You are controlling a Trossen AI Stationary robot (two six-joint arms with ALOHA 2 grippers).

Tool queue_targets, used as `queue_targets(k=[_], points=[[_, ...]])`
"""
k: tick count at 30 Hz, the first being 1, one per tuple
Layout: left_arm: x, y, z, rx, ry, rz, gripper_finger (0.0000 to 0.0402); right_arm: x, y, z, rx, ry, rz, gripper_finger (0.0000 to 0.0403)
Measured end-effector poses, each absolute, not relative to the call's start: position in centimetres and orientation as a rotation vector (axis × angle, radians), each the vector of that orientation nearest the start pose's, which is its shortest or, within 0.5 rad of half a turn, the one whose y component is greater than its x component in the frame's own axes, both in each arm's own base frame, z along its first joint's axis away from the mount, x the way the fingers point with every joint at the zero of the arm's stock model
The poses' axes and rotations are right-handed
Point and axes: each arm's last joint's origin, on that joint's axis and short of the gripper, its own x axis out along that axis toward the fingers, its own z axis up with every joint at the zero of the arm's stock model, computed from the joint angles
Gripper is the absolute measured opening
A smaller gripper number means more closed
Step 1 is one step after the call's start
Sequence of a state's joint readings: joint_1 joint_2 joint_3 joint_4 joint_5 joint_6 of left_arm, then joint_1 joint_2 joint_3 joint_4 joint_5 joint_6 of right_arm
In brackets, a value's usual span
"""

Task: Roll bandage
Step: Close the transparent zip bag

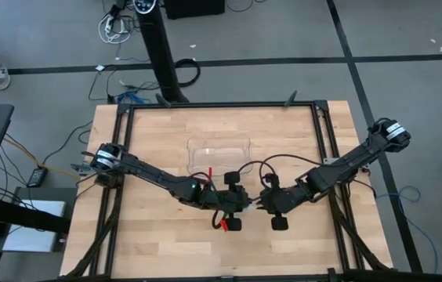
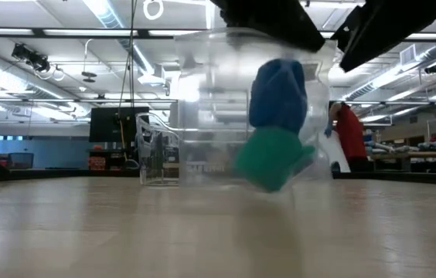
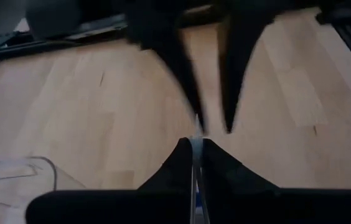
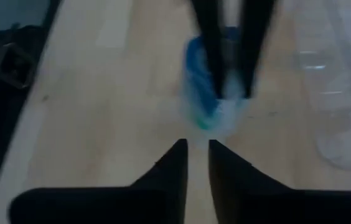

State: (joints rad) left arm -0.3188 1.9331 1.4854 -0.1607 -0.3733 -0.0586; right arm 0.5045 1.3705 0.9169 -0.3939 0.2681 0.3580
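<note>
The bandage [image 2: 278, 91] is a compact blue roll, seemingly inside a clear plastic wrapping [image 2: 202, 100], with a teal-green block [image 2: 270, 158] just under it. The bundle hangs above the table's middle. My left gripper [image 3: 196, 144] is shut on the wrapping; it also shows in the high view [image 1: 244, 205] and in the right wrist view [image 4: 231, 93] beside the bandage [image 4: 197, 71]. My right gripper [image 4: 197, 144] faces it tip to tip [image 1: 262, 202], its fingers [image 3: 228, 118] a narrow gap apart with nothing between them. My left gripper pinches a thin clear plastic edge [image 3: 195, 165] between its two fingers, which slant downward from the table's left. The wrapping hangs below the fingertips with the blue roll over the green block, lifted clear of the table. Whether my right gripper touches the wrapping, I cannot tell.
A clear plastic tray [image 1: 219, 153] lies on the wooden table [image 1: 150, 149] just beyond both grippers. A black frame [image 1: 324, 149] runs along the table's sides. A person in red [image 2: 348, 135] stands in the room far behind.
</note>
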Motion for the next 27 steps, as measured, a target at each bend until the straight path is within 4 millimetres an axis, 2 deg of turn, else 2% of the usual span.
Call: queue_targets(k=[5,8,11,14,19,24,27], points=[[41.9,-13.2,25.4,0.157,0.576,0.061,0.0024,24.8,12.5,23.8,-0.016,0.768,-0.012,0.0125],[41.9,-13.5,25.7,0.161,0.581,0.056,0.0024,25.0,12.6,24.0,-0.016,0.736,-0.006,0.0158],[41.9,-13.5,25.9,0.160,0.576,0.055,0.0024,25.4,12.8,24.5,-0.018,0.688,0.038,0.0176],[42.0,-13.5,26.2,0.155,0.556,0.063,0.0024,25.7,12.5,24.7,-0.011,0.665,0.048,0.0178],[42.2,-13.5,26.5,0.169,0.523,0.071,0.0024,26.0,11.9,24.6,-0.021,0.676,0.054,0.0139],[42.1,-13.5,26.4,0.174,0.531,0.076,0.0024,25.9,11.9,24.5,-0.078,0.687,0.076,0.0024],[42.1,-13.5,26.3,0.178,0.544,0.074,0.0024,25.9,12.0,24.5,-0.084,0.684,0.067,0.0006]])
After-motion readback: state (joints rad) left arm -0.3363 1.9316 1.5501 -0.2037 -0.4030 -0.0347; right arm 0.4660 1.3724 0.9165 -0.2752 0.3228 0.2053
